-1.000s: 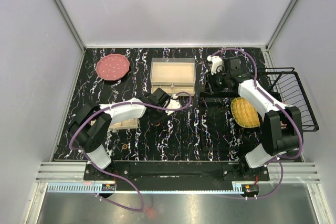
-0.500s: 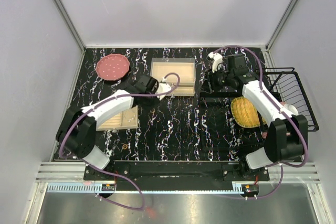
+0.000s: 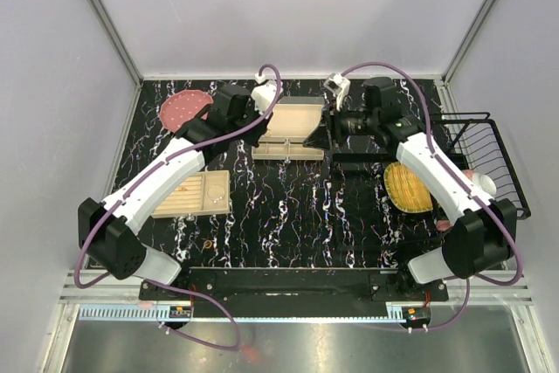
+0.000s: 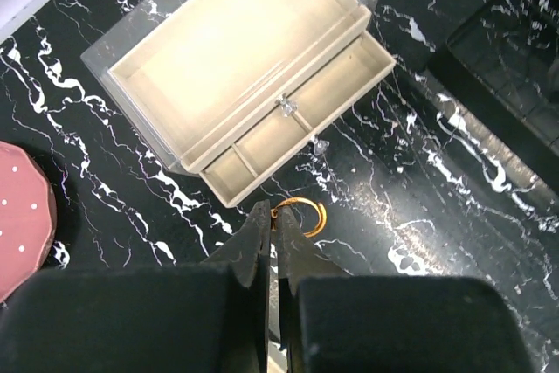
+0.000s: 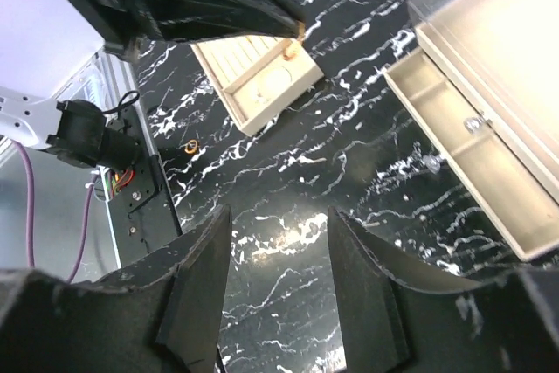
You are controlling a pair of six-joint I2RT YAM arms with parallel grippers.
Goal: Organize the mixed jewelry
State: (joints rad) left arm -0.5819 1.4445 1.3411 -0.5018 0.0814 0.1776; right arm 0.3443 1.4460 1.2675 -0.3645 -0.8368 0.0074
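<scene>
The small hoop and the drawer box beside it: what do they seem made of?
Hoop: likely metal, thin with a shiny orange-gold finish. Drawer box: transparent shell, probably acrylic, since its edges are see-through; inside a matte beige lining, fabric or faux leather, unclear which.

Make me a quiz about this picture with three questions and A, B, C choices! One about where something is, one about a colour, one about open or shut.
1. Where is the wire basket? A) right edge of the table B) left edge C) middle
2. What colour is the ring pinched by the left end effector? A) blue B) orange-gold C) green
3. The drawer of the clear box is: A) shut B) pulled out C) gone
Answers: 1 A, it stands at the right side. 2 B, it shines orange-gold at the closed tips. 3 B, its compartments show in front of the box.
</scene>
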